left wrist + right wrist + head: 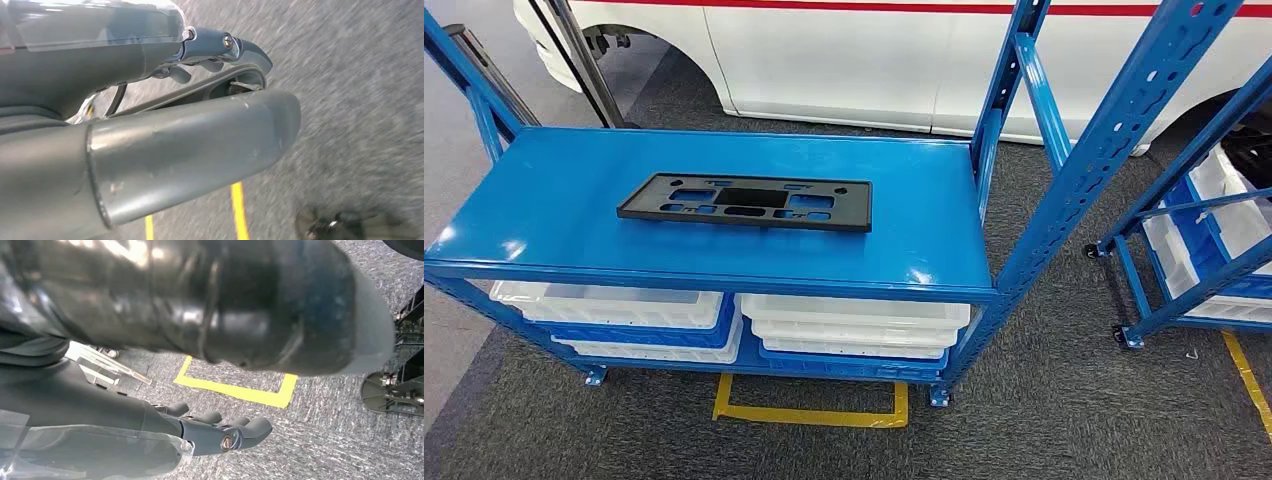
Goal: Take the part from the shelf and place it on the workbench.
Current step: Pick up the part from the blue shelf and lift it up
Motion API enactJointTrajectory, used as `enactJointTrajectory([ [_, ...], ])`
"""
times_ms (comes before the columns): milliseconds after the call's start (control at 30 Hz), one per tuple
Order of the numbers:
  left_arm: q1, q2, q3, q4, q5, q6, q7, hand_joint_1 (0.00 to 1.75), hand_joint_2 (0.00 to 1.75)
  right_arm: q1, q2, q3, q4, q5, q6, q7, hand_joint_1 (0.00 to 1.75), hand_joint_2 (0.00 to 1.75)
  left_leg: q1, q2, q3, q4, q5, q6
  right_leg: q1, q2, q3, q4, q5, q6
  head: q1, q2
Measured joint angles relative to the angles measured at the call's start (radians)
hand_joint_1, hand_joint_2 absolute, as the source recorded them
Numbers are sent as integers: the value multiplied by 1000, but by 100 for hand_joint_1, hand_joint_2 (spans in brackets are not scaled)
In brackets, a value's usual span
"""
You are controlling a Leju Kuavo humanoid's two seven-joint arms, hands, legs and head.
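A black plastic panel (745,202) — flat, long and rectangular, pierced with cut-outs — lies alone near the middle of the blue metal shelf (554,215), above stacked white bins (854,325). It looks light and stiff yet likely to flex; its smooth faces may slip, so its long edges seem the best hold. Both arms hang over grey carpet (325,435) — the left hand (165,120) and right hand (210,432) hold nothing, fingers loosely extended.
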Motion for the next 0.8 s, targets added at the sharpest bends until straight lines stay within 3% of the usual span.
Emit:
enactJointTrajectory([
  [100, -12, -2, -28, 0, -34, 45, -30, 0, 0, -12, 9, -8, 1, -2, -72, 23, 0, 0, 0, 0, -1, 0, 0, 0, 0, 0, 0, 0, 0, 0, 0, 0],
  [200, -33, -9, -60, 0, -54, 86, -38, 0, 0, -54, 74, -27, 2, -18, -330, 86, 0, 0, 1, 3, 0, 0, 0, 0, 1, 2, 1, 0, 0, 0, 0, 0],
  [267, -42, -13, -72, 0, -57, 92, -34, 0, 0, -82, 121, -37, -7, -22, -413, 114, 0, 0, 1, 4, 1, 0, 0, 0, 1, 4, 1, 0, 1, 1, 0, 0],
  [433, -50, -20, -107, 0, -92, 106, -39, 0, 0, -122, 194, -48, -25, -18, -400, 134, 0, 0, 1, 3, 4, 0, 0, 0, 1, 4, 2, 1, 1, 1, 0, 0],
  [800, -65, -22, -155, 0, -137, 135, -31, 0, 0, -125, 221, -52, -55, -1, -383, 135, 0, 0, 0, 4, 3, 0, 0, 0, 0, 4, 2, 0, 1, 2, 0, 0],
])
